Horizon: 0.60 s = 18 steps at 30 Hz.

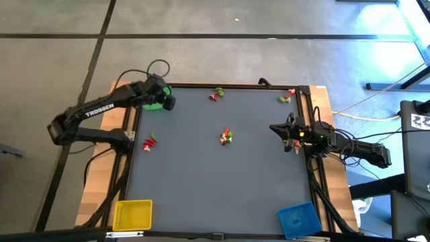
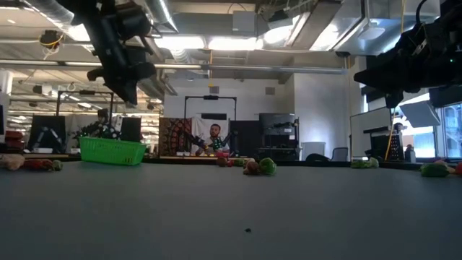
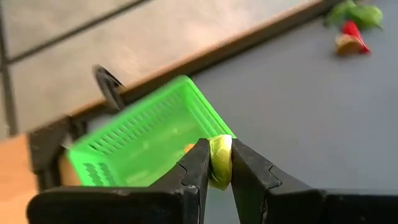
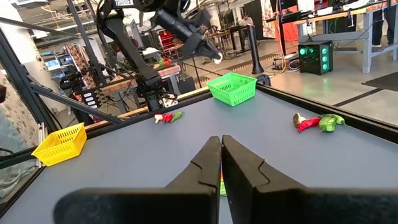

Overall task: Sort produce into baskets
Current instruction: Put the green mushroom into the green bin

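Observation:
My left gripper [image 1: 170, 103] hangs at the table's far left corner, just beside the green basket [image 1: 153, 103], and is shut on a small yellow-green produce piece [image 3: 220, 160]. In the left wrist view the basket [image 3: 143, 140] lies just past the fingertips, with an orange piece [image 3: 186, 148] inside it. My right gripper [image 1: 277, 128] waits shut at the table's right edge, touching nothing. Loose produce lies in small clusters on the mat [image 1: 226, 137], [image 1: 149, 142], [image 1: 216, 94], [image 1: 286, 97]. My left gripper pinches the yellow-green piece by its two flat sides [image 3: 221, 174] between its two fingers, near their free ends. The fingers slant downward toward the green basket. The piece is lifted clear of the table, close by the basket's near rim [image 3: 205, 118].
A yellow basket [image 1: 132, 214] stands at the near left corner and a blue basket [image 1: 297, 219] at the near right. A black frame rail [image 1: 235, 85] borders the mat. A person sits in the room beyond the table [image 2: 214, 137].

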Tool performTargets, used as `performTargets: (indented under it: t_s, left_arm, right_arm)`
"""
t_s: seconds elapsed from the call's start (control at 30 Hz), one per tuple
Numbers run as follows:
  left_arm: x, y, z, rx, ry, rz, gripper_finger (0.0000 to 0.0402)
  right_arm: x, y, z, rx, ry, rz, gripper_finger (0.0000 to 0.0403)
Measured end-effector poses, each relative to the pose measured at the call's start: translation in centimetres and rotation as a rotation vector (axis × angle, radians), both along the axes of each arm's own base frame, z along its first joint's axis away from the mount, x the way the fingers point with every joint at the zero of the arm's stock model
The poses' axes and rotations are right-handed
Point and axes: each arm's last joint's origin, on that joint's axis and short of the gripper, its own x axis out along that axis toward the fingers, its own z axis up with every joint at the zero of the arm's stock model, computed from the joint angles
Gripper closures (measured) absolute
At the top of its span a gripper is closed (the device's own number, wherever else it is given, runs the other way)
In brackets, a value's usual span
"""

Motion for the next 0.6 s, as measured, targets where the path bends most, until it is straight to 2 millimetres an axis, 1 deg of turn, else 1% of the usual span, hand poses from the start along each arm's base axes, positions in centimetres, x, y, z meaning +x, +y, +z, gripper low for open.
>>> performTargets:
  t_s: [0.13, 0.3, 0.6]
  left_arm:
    - [-0.6, 1.2, -0.2, 0.048, 0.004, 0.044, 0.0350]
    - [-1.4, 2.0, -1.8, 0.069, -0.012, 0.089, 0.0350]
    - [-2.5, 1.9, -4.6, 0.017, 0.010, 0.153, 0.0350]
  right_arm:
    - [0.0, 0.0, 0.0, 0.000, 0.000, 0.000, 0.0386]
    - [0.0, 0.0, 0.0, 0.000, 0.000, 0.000, 0.0386]
    - [0.0, 0.0, 0.0, 0.000, 0.000, -0.001, 0.0386]
